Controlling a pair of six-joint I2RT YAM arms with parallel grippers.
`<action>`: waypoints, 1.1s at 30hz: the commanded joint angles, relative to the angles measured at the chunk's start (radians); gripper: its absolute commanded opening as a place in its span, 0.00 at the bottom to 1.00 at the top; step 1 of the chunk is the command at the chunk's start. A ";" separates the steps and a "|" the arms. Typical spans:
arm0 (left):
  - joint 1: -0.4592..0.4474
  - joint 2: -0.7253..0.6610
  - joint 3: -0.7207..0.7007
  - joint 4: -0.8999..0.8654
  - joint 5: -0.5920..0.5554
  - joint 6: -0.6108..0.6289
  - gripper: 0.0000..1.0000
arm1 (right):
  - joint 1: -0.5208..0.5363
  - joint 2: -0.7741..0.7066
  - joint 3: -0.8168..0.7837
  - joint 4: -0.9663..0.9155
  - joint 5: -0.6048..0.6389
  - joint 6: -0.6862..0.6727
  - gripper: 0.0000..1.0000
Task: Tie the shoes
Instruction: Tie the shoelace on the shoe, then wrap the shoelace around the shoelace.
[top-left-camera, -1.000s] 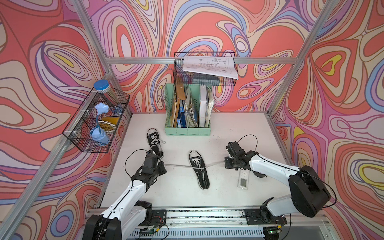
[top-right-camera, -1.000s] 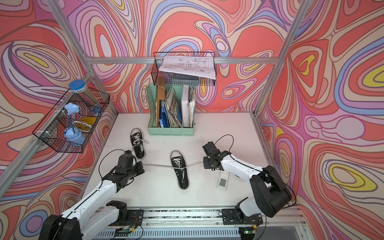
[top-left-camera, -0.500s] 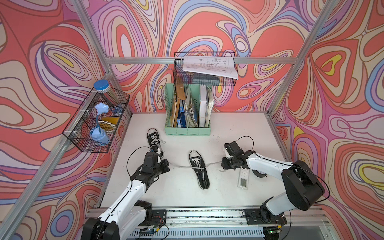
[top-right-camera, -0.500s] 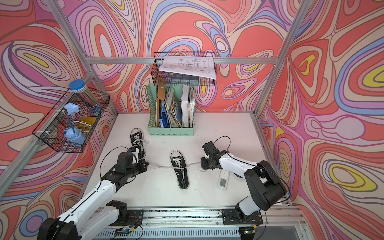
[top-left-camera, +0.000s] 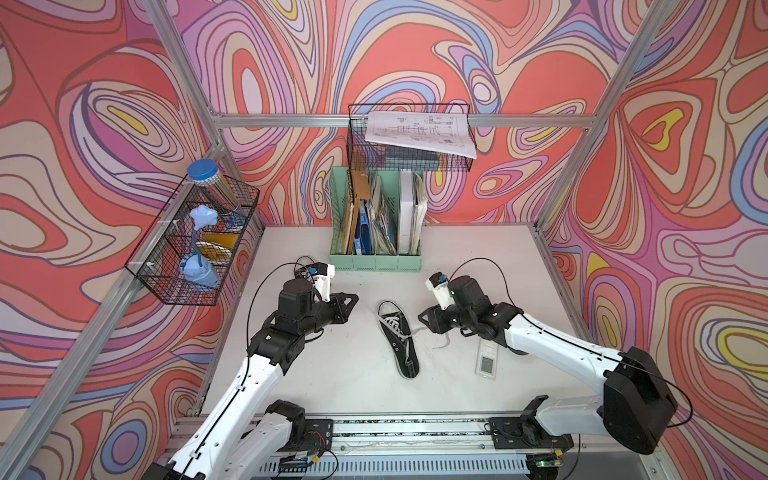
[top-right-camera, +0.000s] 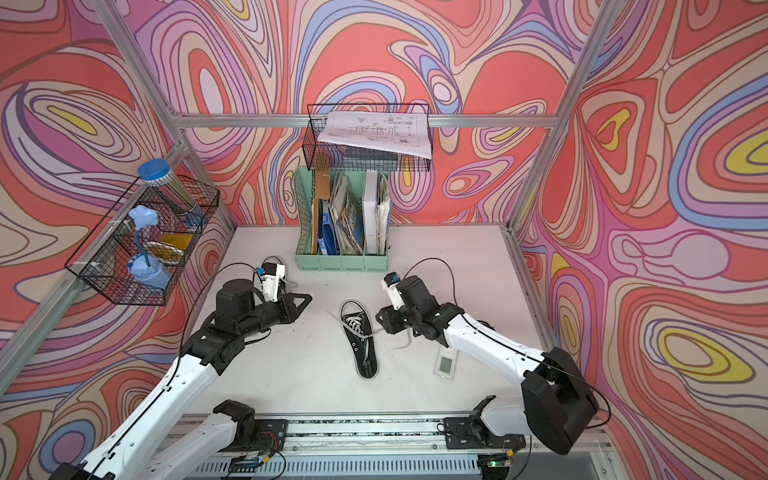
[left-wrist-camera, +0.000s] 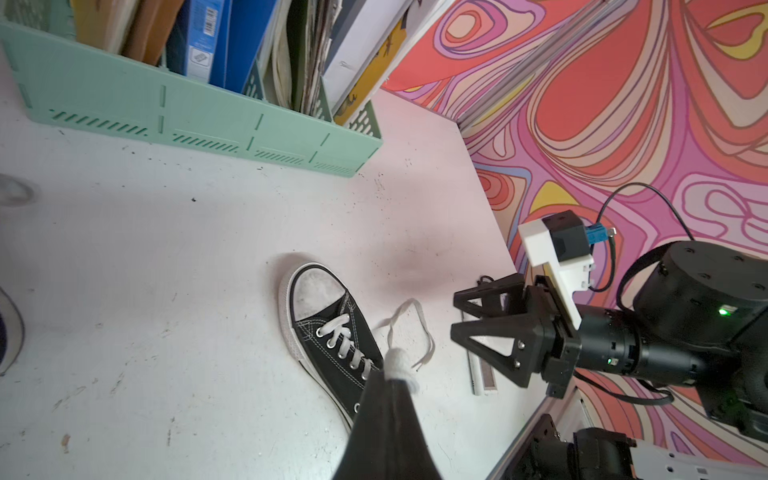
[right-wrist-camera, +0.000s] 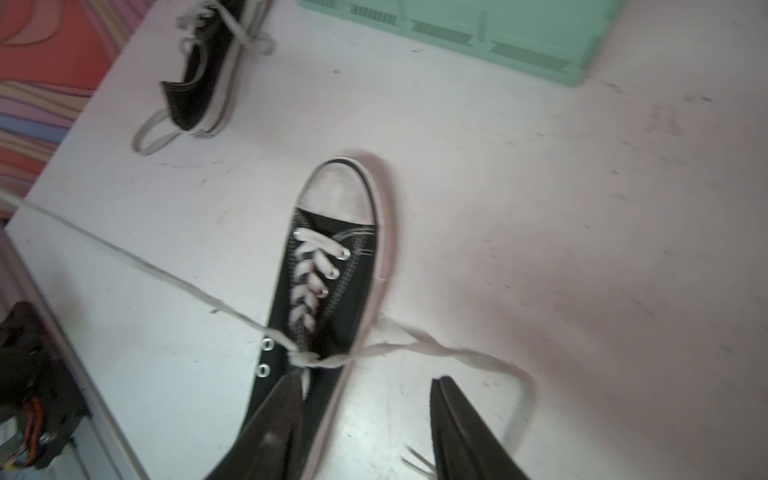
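Sneaker in hand: black low-top sneaker (top-left-camera: 398, 338) sits sole-down in the middle of the worktop (top-left-camera: 332, 374), between my two arms, with its toe toward the green file rack (top-left-camera: 374, 262).
Crossing: first crossing (right-wrist-camera: 307, 359) sits cinched over the tongue.
Change: a second ago both lace ends ran straight out sideways. Now the right lace end (right-wrist-camera: 457, 357) lies slack and curled, while the left lace end (right-wrist-camera: 124, 253) stays stretched.
Meaning: I judge the first knot is snug and the pull is over. The bow is not yet made.
Right claw (right-wrist-camera: 365, 380): jaws roughly half apart, holding nothing, hovering beside the laced part.
Left claw (left-wrist-camera: 388, 374): pinched fully together on the left lace end, with a white tuft showing at its tips.
Other sneaker (right-wrist-camera: 199, 70): sits near the left wall. I cannot tell whether it is tied.
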 joint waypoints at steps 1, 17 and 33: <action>-0.011 0.018 0.039 -0.043 0.074 0.028 0.00 | 0.080 0.087 0.027 0.184 -0.114 -0.120 0.51; -0.013 0.025 0.062 -0.077 0.060 0.053 0.00 | 0.122 0.277 0.029 0.314 -0.158 -0.219 0.26; -0.014 0.024 0.054 -0.108 0.015 0.063 0.00 | 0.122 0.244 -0.009 0.330 -0.127 -0.211 0.10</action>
